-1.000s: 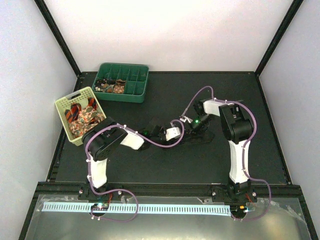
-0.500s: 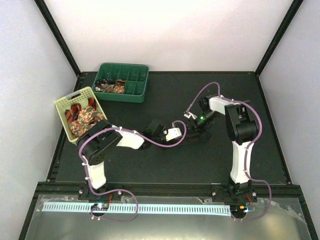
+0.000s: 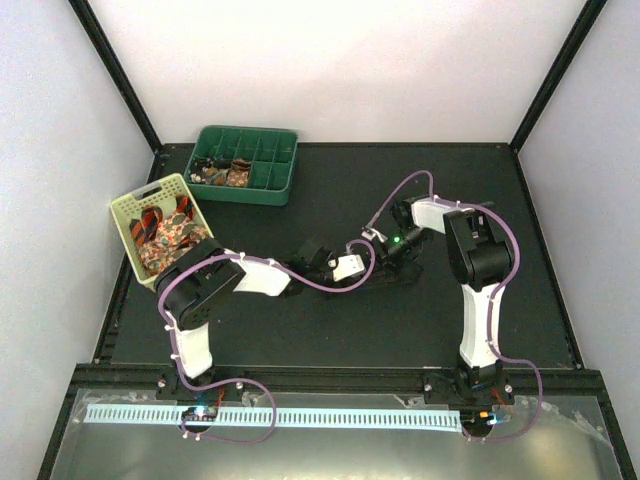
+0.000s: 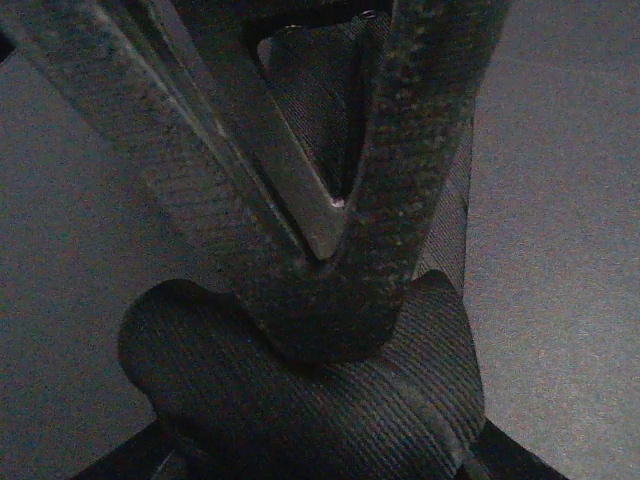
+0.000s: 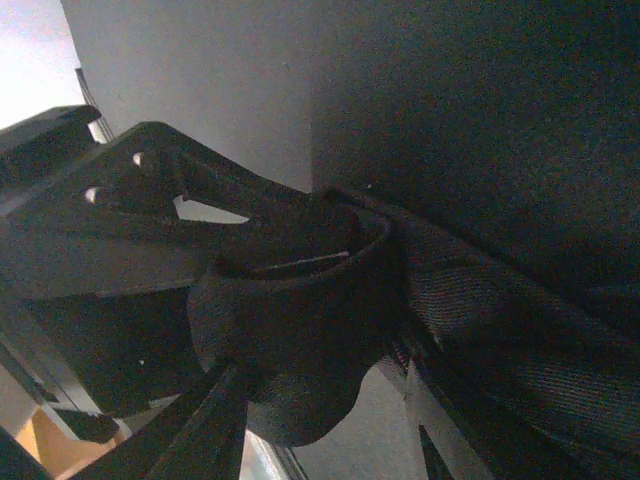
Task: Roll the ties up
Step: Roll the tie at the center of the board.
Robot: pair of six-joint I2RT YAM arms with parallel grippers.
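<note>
Compared with a second ago, the left arm's elbow has swung slightly left and nearer, while both wrists have stayed close together at the middle of the table.

The dark tie (image 4: 330,400) lies there on the black table top (image 3: 330,330), partly wound into a tight coil, with a flat length of it running away behind the coil. The left gripper (image 4: 320,285) has its two fingers apart, one at each side of the coil, pinching the fabric. In the right wrist view the same coil (image 5: 290,340) fills the centre, with the flat tail stretching off to the right. From above, the right gripper (image 3: 385,255) sits just beside the left one, touching or nearly touching the tie. Its fingers show apart at the bottom of its own view, but the tips are hidden by fabric, so whether they grip cannot be told.

Well to the far left stands a green tray (image 3: 270,185) with a few rolled ties (image 3: 215,172) in its compartments. Nearer, at the left edge, a pale basket (image 3: 125,215) holds loose striped and floral ties (image 3: 165,232).
</note>
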